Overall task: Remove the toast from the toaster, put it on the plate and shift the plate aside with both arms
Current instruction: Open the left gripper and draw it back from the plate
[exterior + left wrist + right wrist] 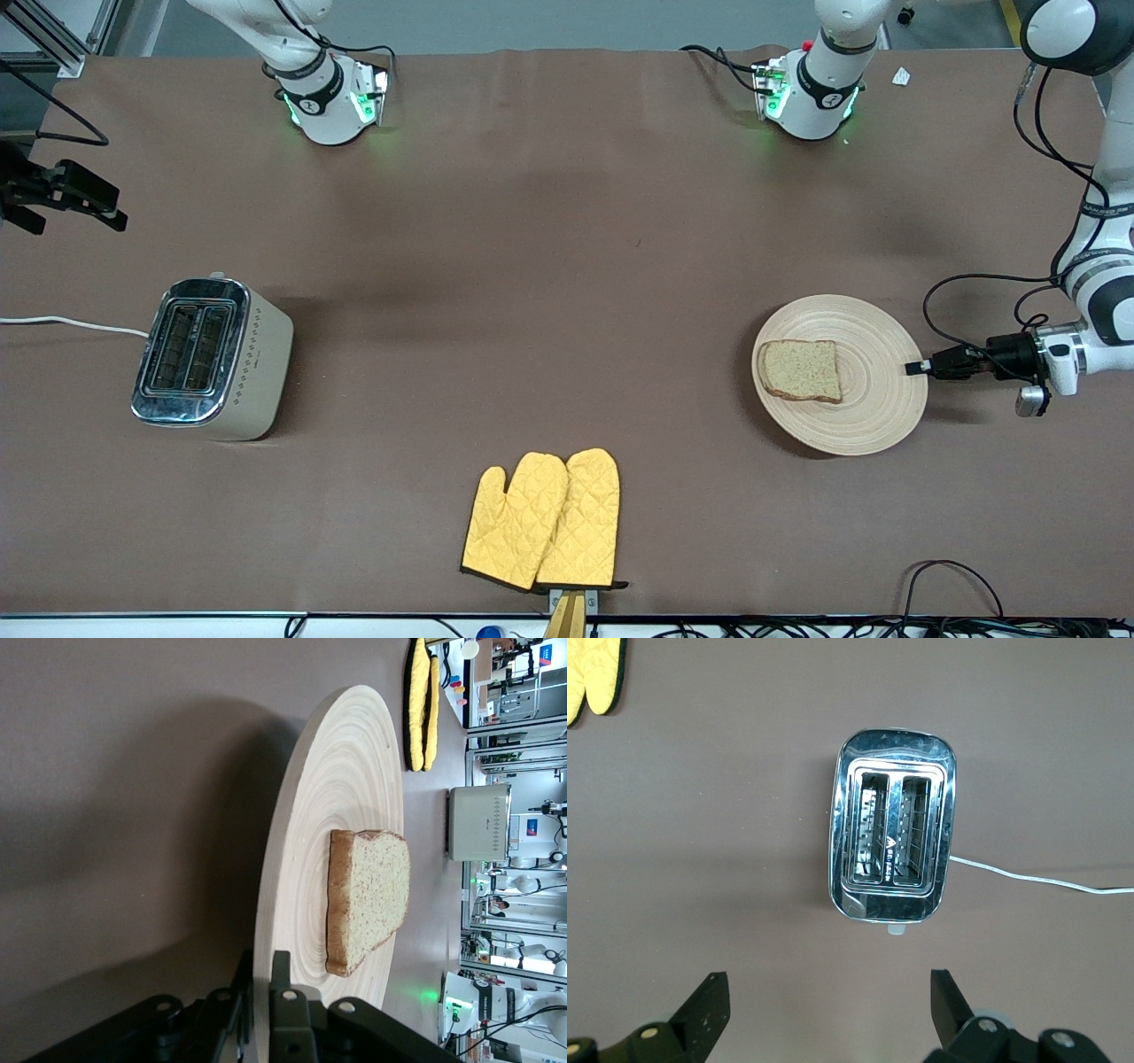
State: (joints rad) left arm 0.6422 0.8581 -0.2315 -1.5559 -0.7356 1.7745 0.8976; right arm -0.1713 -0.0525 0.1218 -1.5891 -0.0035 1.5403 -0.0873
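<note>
The round light-wood plate (873,403) lies toward the left arm's end of the table. The toast (802,369) lies flat on it, on the half toward the right arm's end. My left gripper (914,367) is at the plate's rim. In the left wrist view its jaws (263,970) are shut on the rim of the plate (345,771), one finger above and one below, with the toast (372,895) just past them. My right gripper (111,215) is open and empty, up over the table by the toaster (213,359). It also shows in the right wrist view (828,1005).
The chrome-topped toaster (893,846) stands with empty slots, and its white cord (71,323) runs off the table's edge. Two yellow quilted oven mitts (542,521) lie near the front edge. The two arm bases (332,97) stand along the back.
</note>
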